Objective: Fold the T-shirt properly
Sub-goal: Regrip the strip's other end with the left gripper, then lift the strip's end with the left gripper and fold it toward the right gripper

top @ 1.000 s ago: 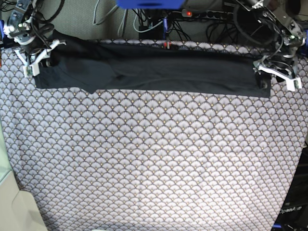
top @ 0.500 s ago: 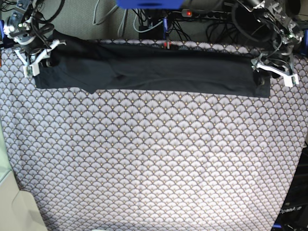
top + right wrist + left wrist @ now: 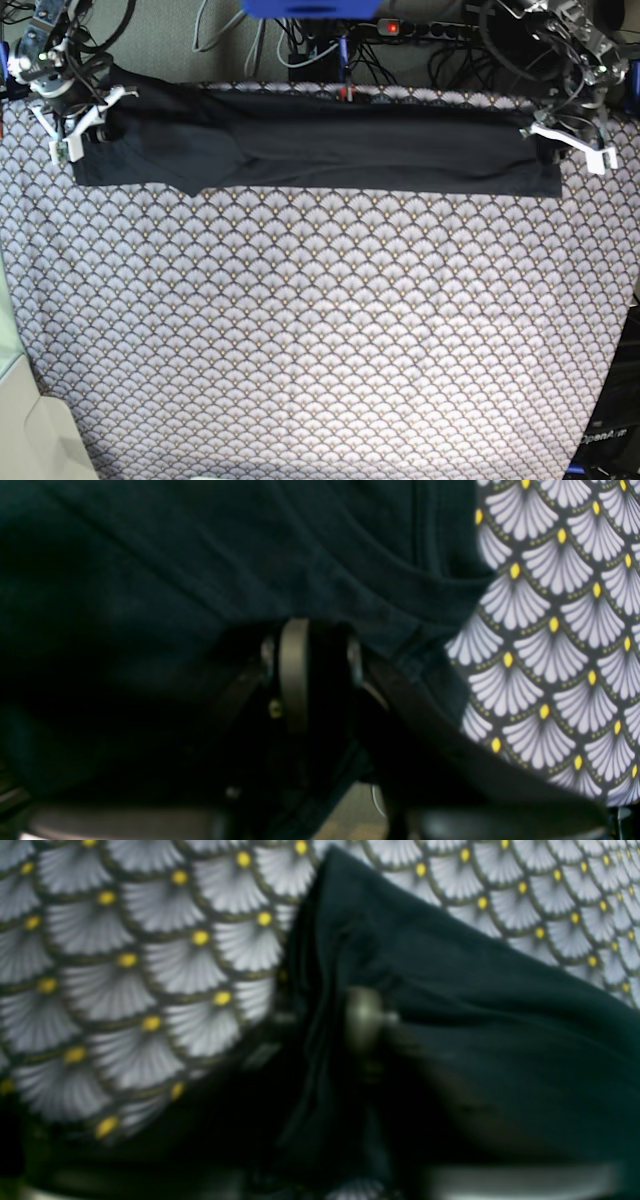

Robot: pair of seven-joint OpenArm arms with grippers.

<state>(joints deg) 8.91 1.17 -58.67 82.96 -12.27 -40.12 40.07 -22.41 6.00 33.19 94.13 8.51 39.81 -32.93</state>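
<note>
The black T-shirt [image 3: 330, 150] lies as a long narrow band along the table's far edge. My left gripper [image 3: 562, 140], at the right in the base view, is shut on its right end. In the left wrist view the black cloth [image 3: 475, 990] bunches up between blurred fingers at my left gripper [image 3: 360, 1030]. My right gripper [image 3: 75, 125], at the left in the base view, pinches the shirt's left end. Up close, the dark fabric [image 3: 200, 555] wraps around my right gripper [image 3: 300, 680], and its hem shows beside the fingers.
A scallop-patterned tablecloth [image 3: 320, 330] covers the whole table. Cables and a power strip [image 3: 420, 30] sit behind the far edge, with a blue part [image 3: 310, 8] overhead. A pale surface [image 3: 30, 430] lies off the table's left front corner.
My left gripper has closed on the shirt's right end and moved slightly toward the far edge, drawing that corner up. The right gripper has barely moved.
</note>
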